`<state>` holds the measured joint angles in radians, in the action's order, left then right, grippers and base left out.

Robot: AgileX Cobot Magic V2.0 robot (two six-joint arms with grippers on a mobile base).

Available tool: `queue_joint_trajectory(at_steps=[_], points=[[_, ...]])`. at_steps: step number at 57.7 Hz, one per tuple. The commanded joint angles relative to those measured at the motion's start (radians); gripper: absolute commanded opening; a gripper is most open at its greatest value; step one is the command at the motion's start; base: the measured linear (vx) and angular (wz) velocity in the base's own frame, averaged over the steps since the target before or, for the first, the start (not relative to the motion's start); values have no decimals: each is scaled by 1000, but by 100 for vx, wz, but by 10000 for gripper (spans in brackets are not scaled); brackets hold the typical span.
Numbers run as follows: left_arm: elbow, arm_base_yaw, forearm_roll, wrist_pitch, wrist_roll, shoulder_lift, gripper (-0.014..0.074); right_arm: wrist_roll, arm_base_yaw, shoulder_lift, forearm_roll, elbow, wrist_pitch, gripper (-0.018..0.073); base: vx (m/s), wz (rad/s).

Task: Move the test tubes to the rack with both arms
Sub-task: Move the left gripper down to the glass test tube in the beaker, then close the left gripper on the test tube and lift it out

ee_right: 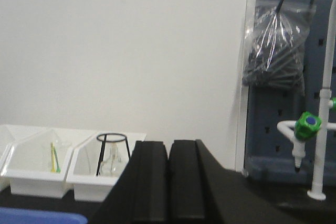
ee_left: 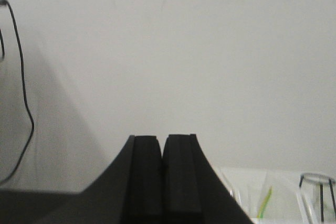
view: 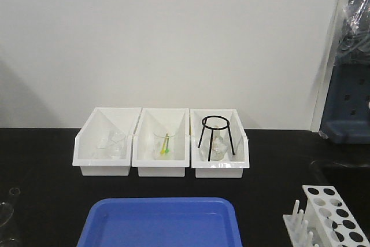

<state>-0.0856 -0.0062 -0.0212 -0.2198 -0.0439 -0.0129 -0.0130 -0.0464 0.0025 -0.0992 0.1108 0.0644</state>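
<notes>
The white rack [view: 329,218] stands at the front right corner of the black bench, with upright pegs on its left side; the holes I can see hold nothing. No test tubes show clearly in any view. Neither arm appears in the front view. In the left wrist view my left gripper [ee_left: 163,139] is shut with nothing between its pads, raised and facing the pale wall. The right wrist view shows my right gripper [ee_right: 169,143] shut and holding nothing, pointing over the bench toward the wall.
Three white bins [view: 107,163] stand in a row at the back; they hold beakers, a yellow-green stick [view: 165,144] and a black ring stand [view: 215,134]. A blue tray [view: 162,224] lies front centre. Glassware [view: 7,212] sits front left. A green-knobbed tap [ee_right: 307,124] stands right.
</notes>
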Motion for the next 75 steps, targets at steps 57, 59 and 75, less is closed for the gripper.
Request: queue_joint_trajectory(at_steps=[57, 59, 75], points=[[-406, -6, 116, 321, 59, 509, 545, 2, 2, 580, -4, 302, -58, 504, 0, 0], [-402, -6, 140, 346, 90, 521, 550, 2, 2, 585, -4, 302, -58, 523, 0, 0], [-337, -13, 157, 237, 273, 715, 552, 2, 2, 593, -4, 302, -57, 540, 0, 0]])
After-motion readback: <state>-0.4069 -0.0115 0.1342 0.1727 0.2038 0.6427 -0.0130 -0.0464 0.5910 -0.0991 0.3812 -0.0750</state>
